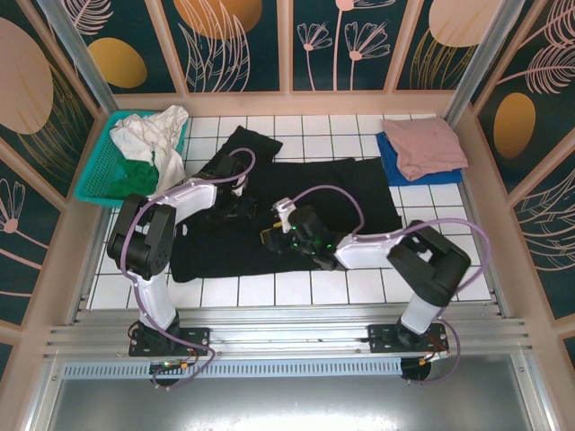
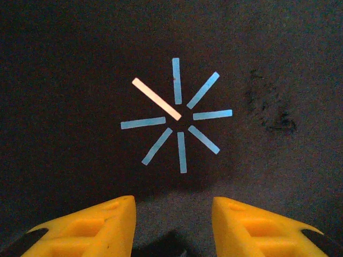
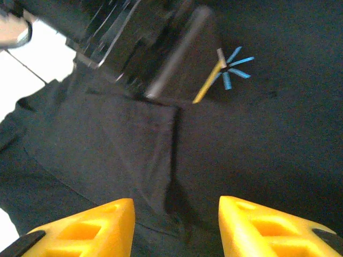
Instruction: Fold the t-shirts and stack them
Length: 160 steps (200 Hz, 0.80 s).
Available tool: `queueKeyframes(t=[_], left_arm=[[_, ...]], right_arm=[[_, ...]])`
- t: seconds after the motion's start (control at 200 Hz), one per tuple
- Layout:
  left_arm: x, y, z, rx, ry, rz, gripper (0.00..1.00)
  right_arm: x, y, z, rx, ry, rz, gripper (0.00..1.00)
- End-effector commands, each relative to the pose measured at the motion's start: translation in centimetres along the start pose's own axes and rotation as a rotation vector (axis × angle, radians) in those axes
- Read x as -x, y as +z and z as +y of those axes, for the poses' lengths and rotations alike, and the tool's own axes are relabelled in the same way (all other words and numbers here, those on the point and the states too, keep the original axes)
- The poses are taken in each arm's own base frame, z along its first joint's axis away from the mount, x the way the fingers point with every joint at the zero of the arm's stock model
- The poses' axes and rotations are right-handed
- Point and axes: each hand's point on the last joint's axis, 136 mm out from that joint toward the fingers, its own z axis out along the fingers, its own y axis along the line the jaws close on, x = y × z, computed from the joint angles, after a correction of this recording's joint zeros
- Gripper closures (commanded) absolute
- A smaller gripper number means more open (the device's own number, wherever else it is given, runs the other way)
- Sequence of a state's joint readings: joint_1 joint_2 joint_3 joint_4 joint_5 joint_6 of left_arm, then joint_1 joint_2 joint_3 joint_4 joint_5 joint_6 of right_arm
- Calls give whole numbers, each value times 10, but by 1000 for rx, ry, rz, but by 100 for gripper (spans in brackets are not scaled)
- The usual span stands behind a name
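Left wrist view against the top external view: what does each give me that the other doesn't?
Left wrist: the starburst mark up close, blue bars plus one pale one, left claw open before it. Top external: the teal basket far left, the pink t-shirt lying on the blue t-shirt far right. Both: the black t-shirt spread on the table.
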State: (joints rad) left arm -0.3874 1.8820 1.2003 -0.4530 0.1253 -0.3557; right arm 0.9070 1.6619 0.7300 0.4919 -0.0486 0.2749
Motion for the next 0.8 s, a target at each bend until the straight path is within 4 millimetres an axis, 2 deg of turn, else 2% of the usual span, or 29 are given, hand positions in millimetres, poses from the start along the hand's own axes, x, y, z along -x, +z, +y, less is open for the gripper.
queueKeyframes(t=[0.0,0.155,0.305,0.37,0.49,0.616,0.796], left_arm=[[-13,-1,-1,-8,23,31,58],[-25,2,-4,-17,33,46,60],[-31,5,-3,-14,44,57,64],[-29,3,-3,-10,49,47,69],[-18,-11,-9,-20,62,8,90],[-2,-31,-12,-7,64,-50,99],[16,-49,-20,-18,70,-102,100]], right_arm=[[8,-22,-7,36,97,-40,54],[7,-52,-45,-26,185,-87,53],[4,-69,-73,-102,236,-102,52],[2,-74,-83,-121,258,-102,52],[-2,-82,-97,-163,273,-102,52],[-5,-89,-107,-198,281,-107,52],[-6,-96,-119,-232,293,-113,52]])
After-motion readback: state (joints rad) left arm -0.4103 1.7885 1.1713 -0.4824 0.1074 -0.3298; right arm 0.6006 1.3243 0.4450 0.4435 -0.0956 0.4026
